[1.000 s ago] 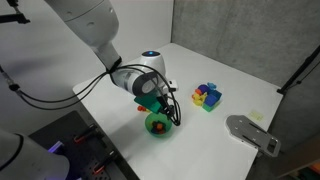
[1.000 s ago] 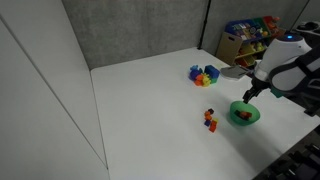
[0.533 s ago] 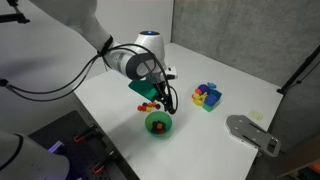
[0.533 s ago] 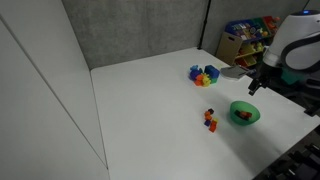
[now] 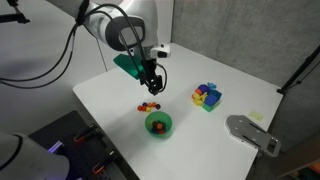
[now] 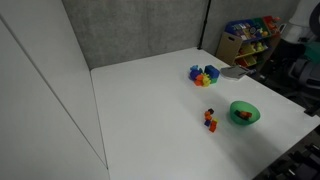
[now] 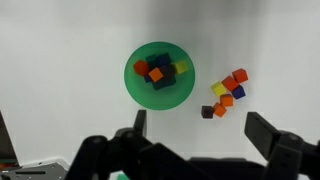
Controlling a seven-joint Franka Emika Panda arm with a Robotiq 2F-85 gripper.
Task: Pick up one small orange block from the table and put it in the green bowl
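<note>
- Gripper (image 5: 152, 84): hangs in the air over the table (image 5: 240, 80), above and just beyond the green bowl (image 5: 158, 123); touches nothing.
- Wrist view, gripper (image 7: 203, 135): looks straight down, fingers (image 7: 140, 122) spread wide along the lower edge, nothing between them.
- Green bowl (image 7: 158, 75): stands upright on the white table (image 7: 60, 60), upper middle of the wrist view. Holds several small blocks: one orange block (image 7: 155, 74) on top near the centre, a red one just left of it, a yellow one at the right rim, dark blue ones underneath.
- Loose blocks (image 7: 226, 93): lie in a tight cluster on the table, right of the bowl in the wrist view, near its rim but not touching. Red, orange, yellow, blue and one dark piece among them.
- In an exterior view, loose blocks (image 5: 150, 106): just beyond the bowl, slightly left, roughly below the gripper.
- In an exterior view, green bowl (image 6: 244, 113): close to the right edge of the table (image 6: 150, 100), loose blocks (image 6: 210, 120) just left of it.
- Pile of blue, yellow and purple pieces: farther back than the bowl, well apart from it; in both exterior views (image 6: 204, 74).
- Grey flat object (image 5: 252, 133): at the near right corner of the table.
</note>
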